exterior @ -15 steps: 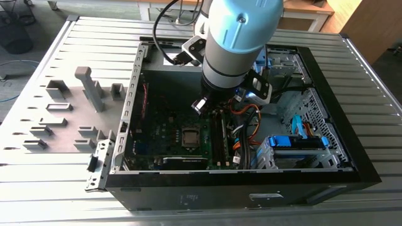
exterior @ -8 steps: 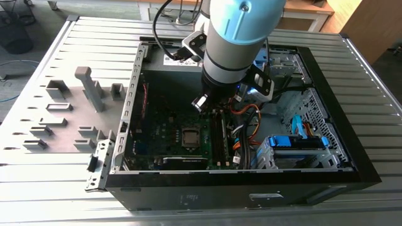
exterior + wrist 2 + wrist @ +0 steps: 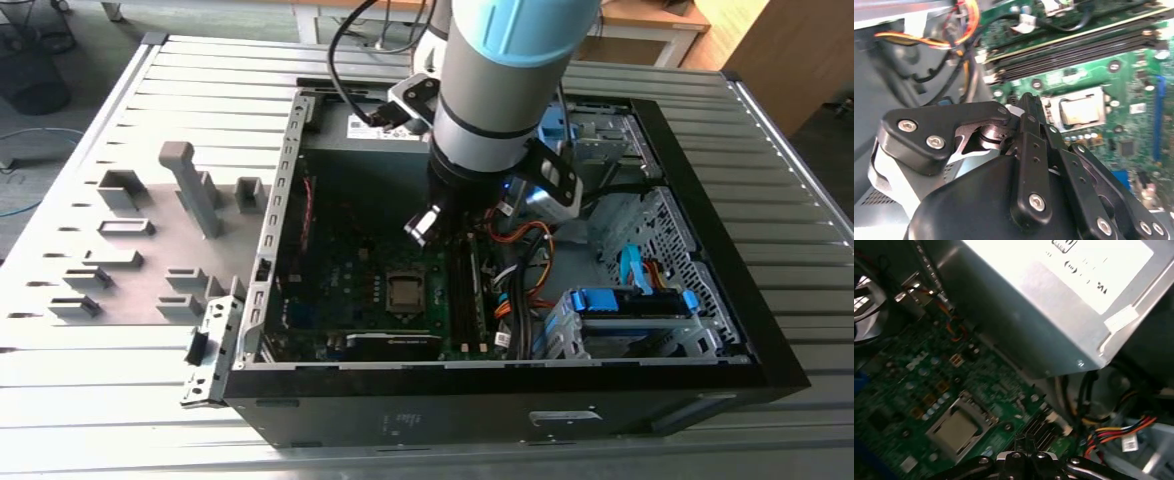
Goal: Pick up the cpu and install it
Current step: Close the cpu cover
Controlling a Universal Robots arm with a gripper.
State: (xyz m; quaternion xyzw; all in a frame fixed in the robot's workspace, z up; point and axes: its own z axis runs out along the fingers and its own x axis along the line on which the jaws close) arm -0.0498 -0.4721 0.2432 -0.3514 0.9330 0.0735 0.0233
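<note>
The open black computer case (image 3: 747,330) is lying on its side on the ribbed grey table (image 3: 80,400), so its green motherboard (image 3: 360,280) is facing up for the arm. The black two-finger gripper (image 3: 1026,107) is hovering over the board with fingers pressed together, gripping nothing visible. The small square silvery cpu (image 3: 1081,111) is sitting flat in its socket at the exterior view's centre; being square, it is showing no long axis.

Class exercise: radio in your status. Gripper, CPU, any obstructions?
Gripper above motherboard, inside the case. Silvery CPU in its socket. Memory slots and orange cables beside the arm.
</note>
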